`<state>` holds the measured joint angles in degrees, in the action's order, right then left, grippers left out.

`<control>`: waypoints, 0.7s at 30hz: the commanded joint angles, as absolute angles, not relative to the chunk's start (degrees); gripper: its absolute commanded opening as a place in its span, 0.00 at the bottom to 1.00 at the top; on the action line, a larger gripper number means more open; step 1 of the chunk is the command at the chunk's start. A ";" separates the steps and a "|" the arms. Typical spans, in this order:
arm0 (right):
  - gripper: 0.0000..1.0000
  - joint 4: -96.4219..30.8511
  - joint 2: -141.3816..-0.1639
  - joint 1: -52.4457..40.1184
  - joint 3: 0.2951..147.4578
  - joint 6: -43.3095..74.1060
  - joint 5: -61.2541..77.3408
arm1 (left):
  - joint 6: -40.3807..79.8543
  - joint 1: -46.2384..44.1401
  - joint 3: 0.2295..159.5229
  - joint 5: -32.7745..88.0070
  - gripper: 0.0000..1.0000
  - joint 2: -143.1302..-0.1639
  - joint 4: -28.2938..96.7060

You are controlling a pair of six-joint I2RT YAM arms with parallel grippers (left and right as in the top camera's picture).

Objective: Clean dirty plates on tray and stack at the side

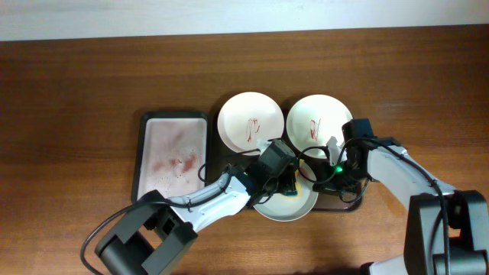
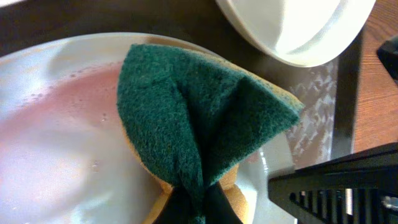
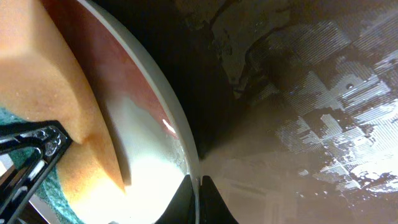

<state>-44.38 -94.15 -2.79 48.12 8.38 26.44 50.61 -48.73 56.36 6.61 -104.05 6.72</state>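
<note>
My left gripper (image 1: 286, 186) is shut on a green-and-orange sponge (image 2: 205, 118), folded and pressed onto a white plate (image 2: 56, 155) smeared with pink suds. My right gripper (image 3: 199, 202) is shut on that plate's rim (image 3: 183, 149) and steadies it; the sponge's orange side (image 3: 56, 93) shows in the right wrist view. In the overhead view this plate (image 1: 302, 208) lies at the front of the dark tray (image 1: 348, 205). Two white plates with red stains (image 1: 248, 122) (image 1: 317, 122) sit at the back of the tray.
A rectangular tray (image 1: 172, 153) with pinkish smears lies left of the dark tray. A white plate's edge (image 2: 292, 37) shows at the top of the left wrist view. The wooden table (image 1: 69, 99) extends left and right.
</note>
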 commanded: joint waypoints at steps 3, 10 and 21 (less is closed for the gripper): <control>0.04 -44.75 -94.24 -2.66 49.08 7.97 26.35 | 50.65 -48.18 56.34 -3.36 0.00 -104.31 15.66; 0.11 -44.71 -94.24 -2.66 49.08 7.97 26.35 | 46.15 -43.31 56.36 -1.04 0.00 -91.74 22.24; 0.04 -44.40 -94.06 -2.66 49.10 7.07 26.41 | 22.87 -24.01 56.36 4.23 0.00 -83.11 40.93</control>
